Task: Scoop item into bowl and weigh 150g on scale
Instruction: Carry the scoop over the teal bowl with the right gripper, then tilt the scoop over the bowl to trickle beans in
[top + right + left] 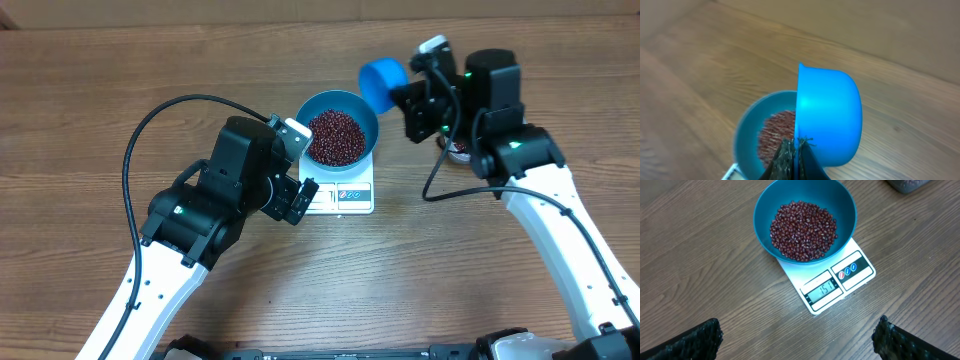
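Overhead, the beans are lying heaped in the bowl, filling its bottom and leaving the upper wall bare. The bowl is sitting on the back part of the scale, which is resting flat on the wooden table. In the left wrist view the scale's front panel is facing the camera and its display is showing 151.

Above the bowl's far right rim, the scoop is hanging tipped on its side. In the right wrist view its mouth is turning left towards the bowl. It is not touching the rim. The right gripper is clamping the scoop's handle, fingers pressed together on it. The right arm is reaching in from the lower right edge, bending at the elbow and pointing its wrist left.

The left gripper is hovering at the scale's left edge with its claw spread wide, holding nothing. The left arm is rising from the lower left corner, and its wrist is aiming down at bowl and scale. A black cable is looping over that arm.

A clear tub is peeking in at the top edge of the left wrist view.
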Available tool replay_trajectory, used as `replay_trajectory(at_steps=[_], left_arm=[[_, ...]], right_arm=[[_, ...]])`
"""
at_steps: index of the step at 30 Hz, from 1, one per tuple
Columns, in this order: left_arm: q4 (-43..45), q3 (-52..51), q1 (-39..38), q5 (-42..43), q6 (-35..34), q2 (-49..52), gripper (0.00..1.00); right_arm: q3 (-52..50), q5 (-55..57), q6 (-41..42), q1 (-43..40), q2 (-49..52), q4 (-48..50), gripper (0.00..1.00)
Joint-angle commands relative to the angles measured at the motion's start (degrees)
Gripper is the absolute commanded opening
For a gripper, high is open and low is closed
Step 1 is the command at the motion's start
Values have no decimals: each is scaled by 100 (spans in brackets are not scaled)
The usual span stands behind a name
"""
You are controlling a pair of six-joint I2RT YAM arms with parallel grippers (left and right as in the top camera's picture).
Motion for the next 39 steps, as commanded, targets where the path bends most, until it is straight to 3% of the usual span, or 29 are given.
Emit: replay_trajectory(at_steps=[1,6,27,39], left_arm=[[20,129,33,63,68,28,99],[20,129,33,63,68,28,100],[20,129,33,63,68,28,100],[20,129,33,63,68,28,99]], right_arm=[[35,-114,-131,319,-35,195,4],[35,400,-109,573,205,289,4],[35,778,-111,750,1403,678,4],[35,774,-114,817,1541,424,4]])
